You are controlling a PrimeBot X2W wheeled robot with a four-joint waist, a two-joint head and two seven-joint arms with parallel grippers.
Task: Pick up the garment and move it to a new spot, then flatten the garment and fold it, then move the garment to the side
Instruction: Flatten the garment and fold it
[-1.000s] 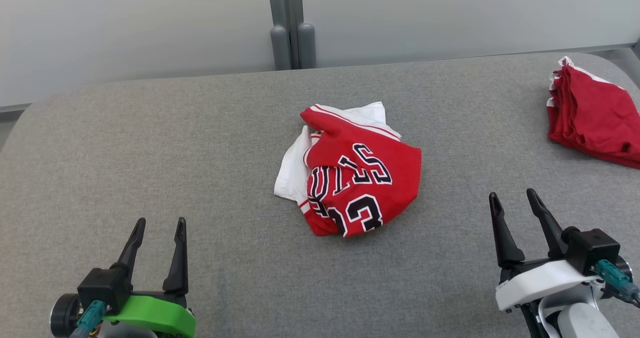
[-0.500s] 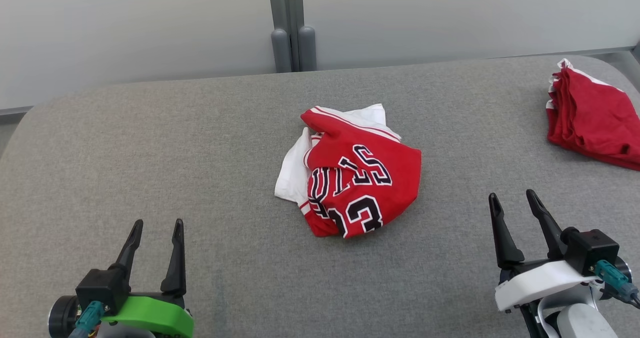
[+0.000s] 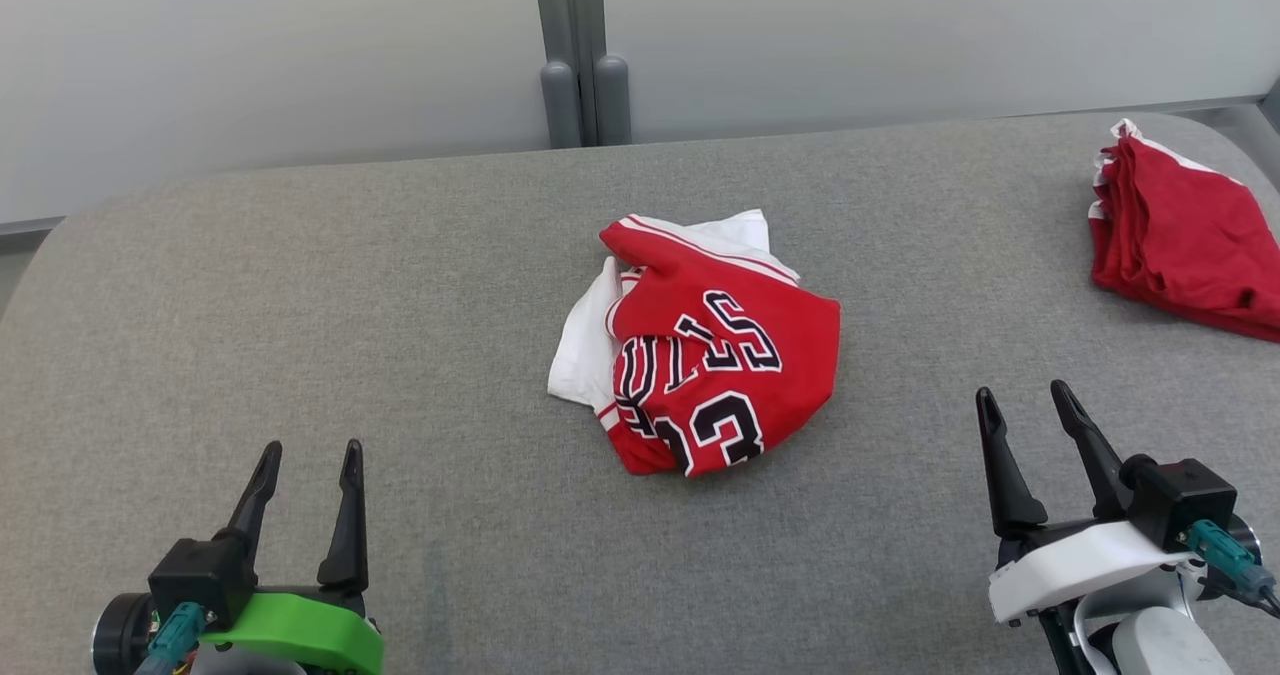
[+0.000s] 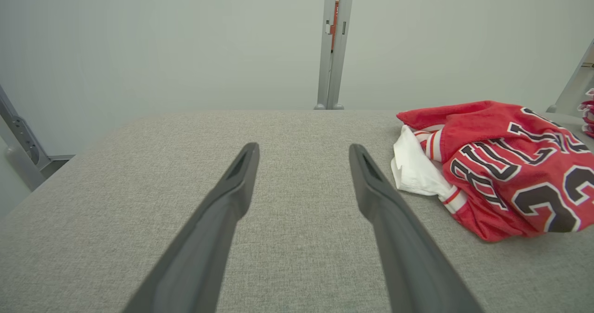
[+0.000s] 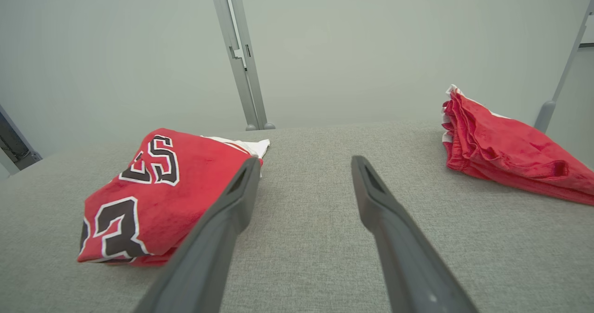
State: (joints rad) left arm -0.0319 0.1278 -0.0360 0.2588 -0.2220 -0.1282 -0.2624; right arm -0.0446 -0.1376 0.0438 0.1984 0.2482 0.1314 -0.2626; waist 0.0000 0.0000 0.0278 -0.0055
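- Garment [image 3: 705, 345]: a red jersey with dark lettering and a white lining, lying crumpled at the middle of the worktop [image 3: 300, 285], well apart from every edge. Its heap is keeping the same folds as a second ago and nothing is touching it.
- Left gripper [image 3: 312, 445]: hovering by the near left corner, fingers standing wide with nothing between them. It is easing slightly back toward that corner compared with a second ago, a small drift only. In the left wrist view the jersey is lying ahead and off to one side of the finger line.
- Right gripper [image 3: 1021, 389]: waiting by the near right corner, fingers likewise spread wide and empty, and staying where it was a second ago.
- Folded red pile [image 3: 1180, 245]: sitting at the far right corner, unmoved.
- Head view: the whole picture is sliding down a touch, so the camera is tilting and the things themselves are not shifting.
- Bearing on the task: nothing is being gripped. The pick-up is judged as not yet begun, and the flattening, folding and moving aside are all remaining. The next move is probably calling for a reach inward to the middle of the worktop.
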